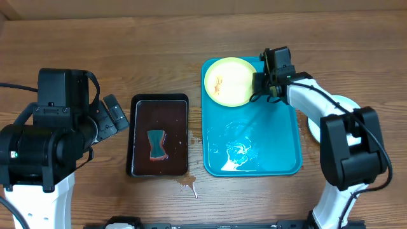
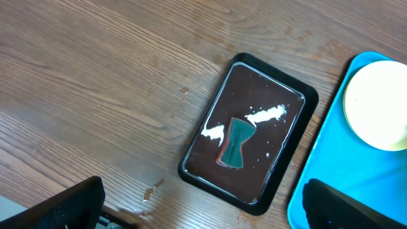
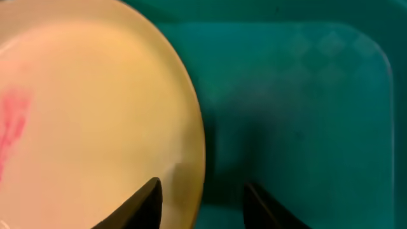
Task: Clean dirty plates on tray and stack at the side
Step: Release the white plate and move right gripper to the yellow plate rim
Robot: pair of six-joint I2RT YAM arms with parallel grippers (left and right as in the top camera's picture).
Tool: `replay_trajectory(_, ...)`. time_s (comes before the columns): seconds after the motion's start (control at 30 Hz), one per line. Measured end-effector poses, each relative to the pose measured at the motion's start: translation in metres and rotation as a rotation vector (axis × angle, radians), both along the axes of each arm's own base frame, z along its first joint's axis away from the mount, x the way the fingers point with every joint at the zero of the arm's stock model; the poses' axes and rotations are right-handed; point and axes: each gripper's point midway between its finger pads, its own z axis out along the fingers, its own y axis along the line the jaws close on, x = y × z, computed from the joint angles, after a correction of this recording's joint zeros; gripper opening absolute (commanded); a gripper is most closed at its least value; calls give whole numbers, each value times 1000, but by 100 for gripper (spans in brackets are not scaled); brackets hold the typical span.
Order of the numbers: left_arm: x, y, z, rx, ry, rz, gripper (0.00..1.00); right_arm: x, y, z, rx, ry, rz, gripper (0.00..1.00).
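A pale yellow-green plate (image 1: 229,81) with a small orange-red smear lies in the far left corner of the turquoise tray (image 1: 280,140). My right gripper (image 1: 259,86) is open at the plate's right edge. In the right wrist view its fingers (image 3: 203,203) straddle the plate's rim (image 3: 95,114), one over the plate and one over the tray floor (image 3: 305,95). A pale round plate (image 1: 345,101) lies on the table right of the tray, mostly hidden under my right arm. My left gripper (image 1: 114,114) is open and empty, left of the black tray.
A black tray (image 1: 137,137) of dark liquid holds a teal sponge (image 1: 156,144); both show in the left wrist view, the tray (image 2: 299,95) and the sponge (image 2: 236,143). Wet streaks lie on the turquoise tray's near half (image 1: 238,152). A small spill (image 1: 187,186) marks the table.
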Motion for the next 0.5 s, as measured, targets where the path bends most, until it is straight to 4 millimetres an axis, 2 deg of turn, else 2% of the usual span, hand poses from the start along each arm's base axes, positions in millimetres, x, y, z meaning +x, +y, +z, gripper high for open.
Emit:
replay_trajectory(0.07, 0, 0, 0, 0, 0, 0, 100, -1, -1, -6, -7, 13, 3, 5)
replay_trajectory(0.33, -1, 0, 0, 0, 3, 0, 100, -12, 2, -11, 16, 71, -11, 4)
replay_trajectory(0.5, -1, -1, -1, -3, 6, -3, 100, -36, -3, -1, 27, 162, -61, 4)
